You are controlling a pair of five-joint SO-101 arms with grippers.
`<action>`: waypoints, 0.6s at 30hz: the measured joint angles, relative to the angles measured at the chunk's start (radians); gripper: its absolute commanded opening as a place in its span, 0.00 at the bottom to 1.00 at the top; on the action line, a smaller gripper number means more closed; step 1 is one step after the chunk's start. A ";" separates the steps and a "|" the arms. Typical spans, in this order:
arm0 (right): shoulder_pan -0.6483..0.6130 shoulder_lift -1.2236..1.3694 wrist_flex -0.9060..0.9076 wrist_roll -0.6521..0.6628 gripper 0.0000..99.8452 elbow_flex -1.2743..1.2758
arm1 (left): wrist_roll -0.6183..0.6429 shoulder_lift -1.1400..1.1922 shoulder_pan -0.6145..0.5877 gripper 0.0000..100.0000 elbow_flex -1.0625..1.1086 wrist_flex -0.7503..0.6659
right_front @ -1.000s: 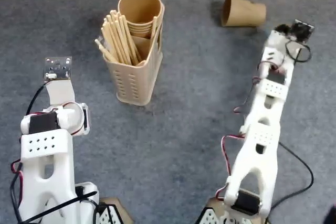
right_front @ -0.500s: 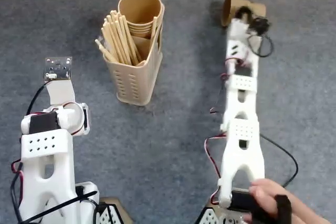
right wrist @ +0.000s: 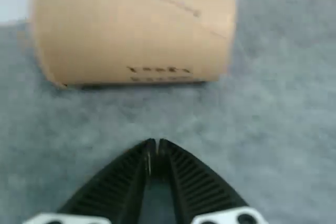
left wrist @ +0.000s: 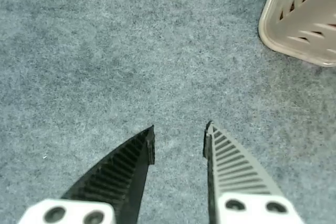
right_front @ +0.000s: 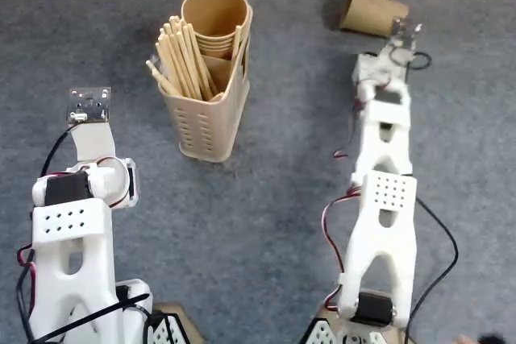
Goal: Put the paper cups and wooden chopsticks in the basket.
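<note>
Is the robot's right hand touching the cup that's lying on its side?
Apart. In the right wrist view, a strip of grey carpet shows between the closed tips of the right hand and the cup.

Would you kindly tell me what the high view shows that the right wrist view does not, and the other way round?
The high view gives the beige slotted plastic basket standing upright, with wooden chopsticks and nested paper cups in it. The right wrist view gives the right gripper close up, its black jaws shut on nothing, with a strip of carpet between its tips and the cup. Both share the tan paper cup lying on its side on the grey carpet.
</note>
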 measured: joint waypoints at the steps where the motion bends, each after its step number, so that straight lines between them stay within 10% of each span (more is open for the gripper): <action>1: 0.008 -0.015 0.091 0.000 0.03 -0.038 | 0.000 0.000 0.000 0.18 0.000 0.000; 10: -0.046 -0.318 1.145 0.000 0.01 -0.423 | 0.000 -0.006 0.000 0.18 -0.071 0.000; 18: 0.044 -0.707 1.229 -0.061 0.00 -0.368 | -0.058 -0.304 0.170 0.18 -0.086 0.000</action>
